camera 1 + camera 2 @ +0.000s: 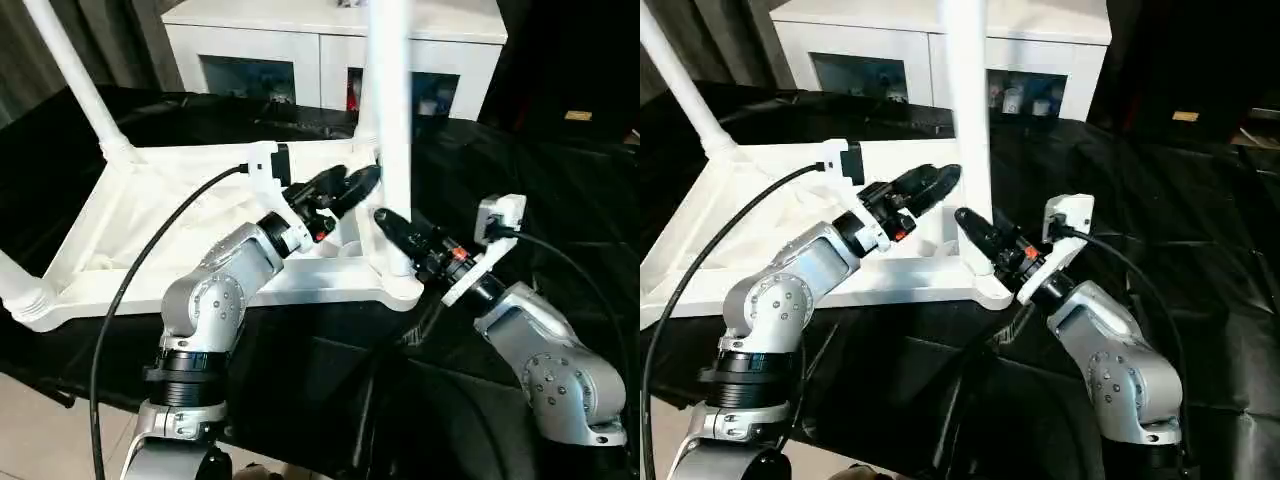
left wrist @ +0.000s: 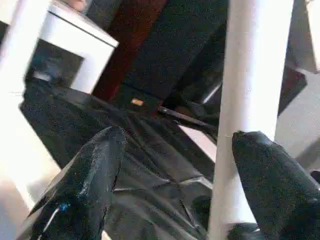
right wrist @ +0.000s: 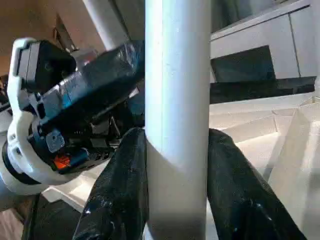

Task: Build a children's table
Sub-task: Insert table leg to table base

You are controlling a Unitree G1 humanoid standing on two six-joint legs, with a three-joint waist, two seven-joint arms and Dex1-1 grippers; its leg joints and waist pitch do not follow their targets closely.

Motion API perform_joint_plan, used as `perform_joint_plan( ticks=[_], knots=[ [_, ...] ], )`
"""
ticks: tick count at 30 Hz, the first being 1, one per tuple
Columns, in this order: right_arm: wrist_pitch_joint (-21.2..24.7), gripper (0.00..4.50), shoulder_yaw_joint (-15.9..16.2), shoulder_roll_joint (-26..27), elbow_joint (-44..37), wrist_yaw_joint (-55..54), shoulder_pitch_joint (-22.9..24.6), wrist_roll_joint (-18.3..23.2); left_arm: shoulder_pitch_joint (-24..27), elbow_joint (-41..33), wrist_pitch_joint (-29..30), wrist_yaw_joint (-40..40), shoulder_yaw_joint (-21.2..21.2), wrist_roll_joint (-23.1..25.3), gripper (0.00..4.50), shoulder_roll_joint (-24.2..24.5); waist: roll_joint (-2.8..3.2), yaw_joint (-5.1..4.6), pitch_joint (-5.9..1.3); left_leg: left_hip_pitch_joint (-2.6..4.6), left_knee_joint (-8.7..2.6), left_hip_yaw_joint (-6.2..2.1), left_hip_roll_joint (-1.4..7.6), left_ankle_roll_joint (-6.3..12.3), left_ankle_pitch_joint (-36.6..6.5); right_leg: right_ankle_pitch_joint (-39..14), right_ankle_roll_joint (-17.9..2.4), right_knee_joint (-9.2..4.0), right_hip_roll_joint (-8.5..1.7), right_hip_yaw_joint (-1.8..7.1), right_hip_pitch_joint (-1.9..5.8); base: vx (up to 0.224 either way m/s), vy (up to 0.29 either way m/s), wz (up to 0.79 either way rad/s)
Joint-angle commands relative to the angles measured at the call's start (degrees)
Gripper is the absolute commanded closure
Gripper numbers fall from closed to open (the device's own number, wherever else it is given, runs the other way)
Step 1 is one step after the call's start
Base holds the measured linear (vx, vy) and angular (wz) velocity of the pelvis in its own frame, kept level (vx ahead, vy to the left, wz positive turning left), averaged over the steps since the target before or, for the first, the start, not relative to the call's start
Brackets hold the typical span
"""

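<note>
I am looking down at the tabletop point(image 1: 150, 215), which is lying upside down on the black cloth point(image 1: 560, 180) with its ribbed underside facing up, stretching from the centre of my view out toward nine o'clock. A leg point(image 1: 390, 120) is held upright over the corner socket nearest me, just right of centre, rising toward twelve o'clock past the top edge. My right gripper point(image 3: 175, 165) is pinching this leg low down, close above the socket, one black finger point(image 3: 120, 190) pressing on each side of the white shaft. My left gripper point(image 1: 352, 186) is reaching in from eight o'clock and sitting beside the same leg a little higher up, its fingers point(image 2: 85, 180) spread wide; in my left wrist view the leg is standing against the inner face of one finger while the other finger is well apart from it, so this gripper is not clamping anything. A second leg point(image 1: 80, 75) is leaning out of the far corner toward eleven o'clock, and the thick end of a third leg point(image 1: 18, 290) is showing at the corner near nine o'clock. Beyond the cloth at twelve o'clock a white cabinet point(image 1: 300, 45) with glass-fronted compartments is standing.
</note>
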Motion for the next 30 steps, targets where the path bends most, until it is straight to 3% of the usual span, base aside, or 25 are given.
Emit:
perform_joint_plan(
  ticks=[1,6,12,19,25,26,30],
  knots=[
    [1.5,3.25,5.4,0.3,-0.6,1.0,-0.3,-1.3,-1.0,-2.3,1.8,-1.7,-2.7,-2.7,0.68,-1.9,-1.38,0.06,-4.50,0.18,-4.10,-0.64,1.97,3.53,-2.8,-13.0,-9.0,-4.19,-3.74,2.31,3.51,0.000,0.000,0.00],
    [1.0,3.25,5.2,0.7,0.1,-0.1,-0.6,-2.0,-0.8,-3.4,3.8,-2.4,-2.0,-5.2,0.68,-2.2,-1.34,0.10,-4.55,0.16,-4.03,-0.63,2.04,3.69,-2.3,-11.4,-10.2,-4.00,-3.85,2.31,3.57,0.000,0.000,0.00],
    [0.6,3.25,4.5,1.4,1.2,-1.3,-1.7,-2.6,0.1,-5.0,5.5,-4.5,-2.7,-6.4,0.68,-1.5,-1.32,-0.09,-4.44,0.26,-4.10,-0.66,1.98,3.11,-3.9,-14.3,-8.9,-4.33,-3.78,2.33,3.61,0.000,0.000,0.00],
    [0.5,3.25,5.9,1.6,0.8,-0.9,-1.7,-3.3,-0.4,-4.7,5.3,-4.8,-3.9,-5.5,0.68,-0.9,-1.26,-0.11,-4.62,0.28,-4.04,-0.68,2.05,3.32,-2.4,-10.3,-9.7,-3.87,-3.68,2.35,3.66,0.000,0.000,0.00],
    [0.2,3.25,6.3,1.3,0.8,-0.8,-2.0,-3.4,-0.7,-3.9,5.1,-4.8,-4.3,-3.3,1.16,1.1,-1.18,-0.08,-4.63,0.32,-4.06,-0.73,2.05,3.22,-2.6,-10.6,-9.6,-3.88,-3.70,2.36,3.74,0.000,0.000,0.00],
    [0.2,3.25,6.2,1.2,0.8,-0.8,-2.1,-3.4,-0.8,-3.7,4.9,-4.6,-4.4,-2.7,1.41,1.4,-1.26,-0.16,-4.60,0.32,-4.07,-0.70,2.03,3.15,-2.7,-10.8,-9.5,-3.90,-3.63,2.36,3.71,0.000,0.000,0.00],
    [0.1,3.25,6.1,1.1,0.8,-0.8,-2.2,-3.6,-1.3,-2.8,4.1,-4.0,-3.1,-2.6,1.50,1.6,-1.22,-0.11,-4.71,0.30,-3.96,-0.69,1.98,3.14,-2.0,-9.5,-9.8,-3.73,-3.66,2.39,3.79,0.000,0.000,0.00]
  ],
)
